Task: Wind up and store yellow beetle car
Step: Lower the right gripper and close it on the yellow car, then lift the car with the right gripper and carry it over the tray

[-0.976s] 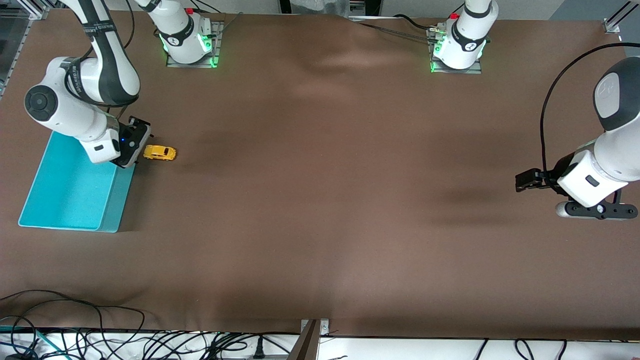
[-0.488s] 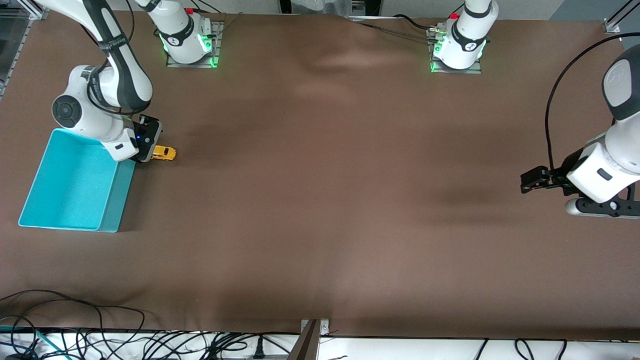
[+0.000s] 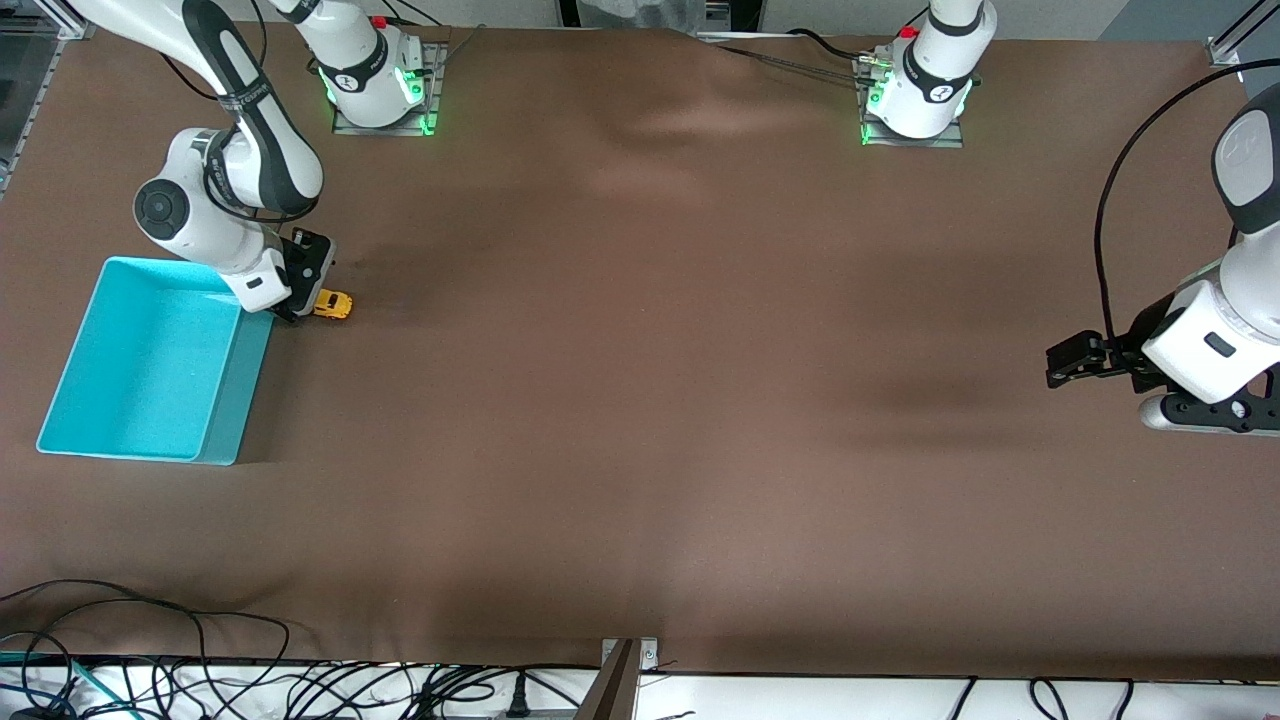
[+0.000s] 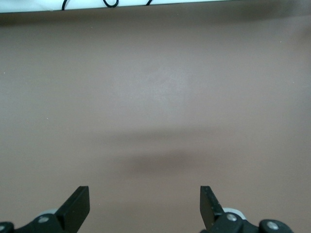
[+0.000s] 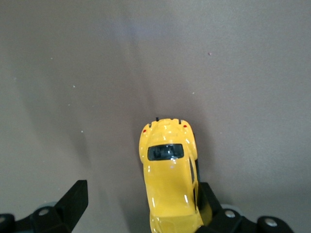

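Both arms wear glossy white shells with rounded joints. The right arm [image 3: 235, 140] carries a broad black band down its upper link, printed with pale lettering too fine to read, and a dark round cap on its elbow joint. Its black wrist block shows one small blue light. The left arm [image 3: 1225, 300] has a grey oval panel on its upper joint, a thin black cable looping above it, and a black bracket with screw heads beneath the wrist. Green lights glow at both white bases, each topped by a red button.
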Available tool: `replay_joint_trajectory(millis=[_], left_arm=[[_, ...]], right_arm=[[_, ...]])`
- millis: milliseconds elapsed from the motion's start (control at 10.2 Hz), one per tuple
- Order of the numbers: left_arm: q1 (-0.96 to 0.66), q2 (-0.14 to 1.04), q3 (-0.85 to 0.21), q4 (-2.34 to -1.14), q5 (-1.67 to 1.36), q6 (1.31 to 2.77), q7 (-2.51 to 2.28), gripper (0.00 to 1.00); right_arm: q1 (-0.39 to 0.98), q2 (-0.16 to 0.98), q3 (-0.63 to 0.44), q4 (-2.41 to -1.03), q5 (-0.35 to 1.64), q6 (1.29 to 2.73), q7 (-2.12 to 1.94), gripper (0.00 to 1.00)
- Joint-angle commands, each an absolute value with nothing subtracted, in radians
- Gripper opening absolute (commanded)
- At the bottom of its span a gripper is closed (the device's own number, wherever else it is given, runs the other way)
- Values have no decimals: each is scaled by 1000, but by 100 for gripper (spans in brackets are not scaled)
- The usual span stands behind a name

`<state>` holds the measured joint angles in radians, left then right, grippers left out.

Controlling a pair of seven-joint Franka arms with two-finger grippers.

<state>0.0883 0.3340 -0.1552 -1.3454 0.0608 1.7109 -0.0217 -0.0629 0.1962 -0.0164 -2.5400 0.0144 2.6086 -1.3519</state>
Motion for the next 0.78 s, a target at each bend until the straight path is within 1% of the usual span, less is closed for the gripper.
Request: replay_joint_trajectory(millis=[0,98,293,390,488,683], left_arm=[[81,325,-156,-1316,34,1701,-3,100],[81,322,-172,-1316,37,1701,-5,100],[81,307,-184,-1316,43,1701,-3,100],[81,305,-184,-1316,43,1701,-3,100],[81,302,-184,-1316,44,1701,-5,100],[81,302,-183,-1316,44,1701,-3,100]], right_arm=[[-80,183,-2,-2571,18,2652,-1400,72],[-80,176,0,-2571,18,2675,-1496,44],[-80,158,17,-2566,18,2675,-1543,3],[-80,141,23,-2565,18,2668,-1545,0],[-80,121,34,-2563,18,2662,-1545,0],[-80,54,46,-2550,21,2582,-1534,0]])
